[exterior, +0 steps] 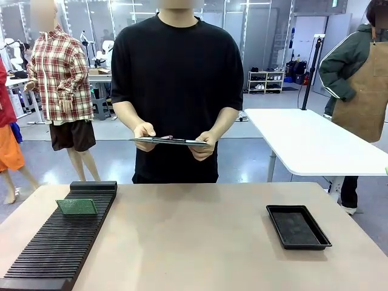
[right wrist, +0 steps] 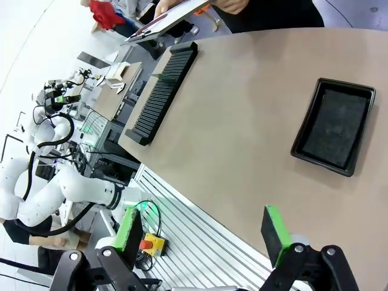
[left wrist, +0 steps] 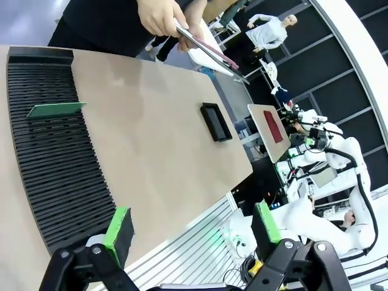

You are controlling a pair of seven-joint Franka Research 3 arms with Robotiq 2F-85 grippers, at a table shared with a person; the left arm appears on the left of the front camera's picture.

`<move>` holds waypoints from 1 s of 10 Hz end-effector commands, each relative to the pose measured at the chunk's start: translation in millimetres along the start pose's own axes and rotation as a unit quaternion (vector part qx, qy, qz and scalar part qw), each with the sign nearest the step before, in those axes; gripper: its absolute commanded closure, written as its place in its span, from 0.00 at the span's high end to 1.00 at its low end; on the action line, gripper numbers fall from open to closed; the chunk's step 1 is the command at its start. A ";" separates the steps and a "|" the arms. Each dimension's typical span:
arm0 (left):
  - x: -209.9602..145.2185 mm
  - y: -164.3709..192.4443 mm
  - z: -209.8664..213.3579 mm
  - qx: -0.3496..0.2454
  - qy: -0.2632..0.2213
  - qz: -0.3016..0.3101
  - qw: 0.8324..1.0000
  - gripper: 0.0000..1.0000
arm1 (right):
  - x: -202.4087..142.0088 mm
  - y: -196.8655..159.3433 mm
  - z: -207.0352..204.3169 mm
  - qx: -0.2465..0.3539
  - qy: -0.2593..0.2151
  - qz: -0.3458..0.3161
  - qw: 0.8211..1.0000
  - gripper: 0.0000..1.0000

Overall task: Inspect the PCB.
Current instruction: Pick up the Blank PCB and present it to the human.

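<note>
The PCB (exterior: 76, 207) is a small green board standing on edge in a slot of the black ribbed rack (exterior: 42, 254) at the table's left. The left wrist view shows the PCB (left wrist: 56, 110) in the rack (left wrist: 60, 176), far ahead of my left gripper (left wrist: 193, 230). That gripper is open, with nothing between its green pads (left wrist: 119, 228). My right gripper (right wrist: 205, 233) is open too and hangs off the table's near edge. From there the PCB (right wrist: 159, 76) is a thin sliver in the distant rack (right wrist: 162, 91).
A shallow black tray (exterior: 298, 226) lies at the table's right, also seen as the tray (right wrist: 334, 126) and the tray (left wrist: 216, 122). A person in black stands at the far side holding a clipboard (exterior: 170, 141) in both hands. A white table (exterior: 315, 142) stands behind.
</note>
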State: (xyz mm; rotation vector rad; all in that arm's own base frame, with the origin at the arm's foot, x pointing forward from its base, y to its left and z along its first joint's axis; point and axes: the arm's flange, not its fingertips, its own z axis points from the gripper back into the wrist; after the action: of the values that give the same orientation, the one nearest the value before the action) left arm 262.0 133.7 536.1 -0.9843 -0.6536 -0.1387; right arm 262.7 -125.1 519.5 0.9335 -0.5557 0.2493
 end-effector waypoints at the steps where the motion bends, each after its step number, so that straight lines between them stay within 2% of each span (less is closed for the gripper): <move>1: 2.1 -0.7 -3.0 -0.010 0.003 -0.009 1.000 1.00 | 2.6 -0.7 -0.9 0.006 0.000 0.010 1.000 1.00; 8: -0.6 -0.6 -2.7 0.001 0.005 0.003 1.000 1.00 | 2.6 -0.7 -0.9 0.006 0.000 0.010 1.000 1.00; 9: 3.8 -28.5 3.1 0.059 0.010 -0.068 0.996 1.00 | 2.6 -0.7 -0.9 0.006 0.000 0.010 1.000 1.00; 10: 15.6 -55.1 2.3 0.140 0.029 -0.116 0.983 1.00 | 2.6 -0.7 -0.9 0.006 0.000 0.010 1.000 1.00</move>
State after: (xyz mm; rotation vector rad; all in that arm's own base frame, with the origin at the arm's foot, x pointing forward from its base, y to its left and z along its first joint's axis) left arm 257.6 120.2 560.7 -0.8368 -0.6746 -0.2207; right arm 264.3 -124.1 520.4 0.9339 -0.5502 0.2515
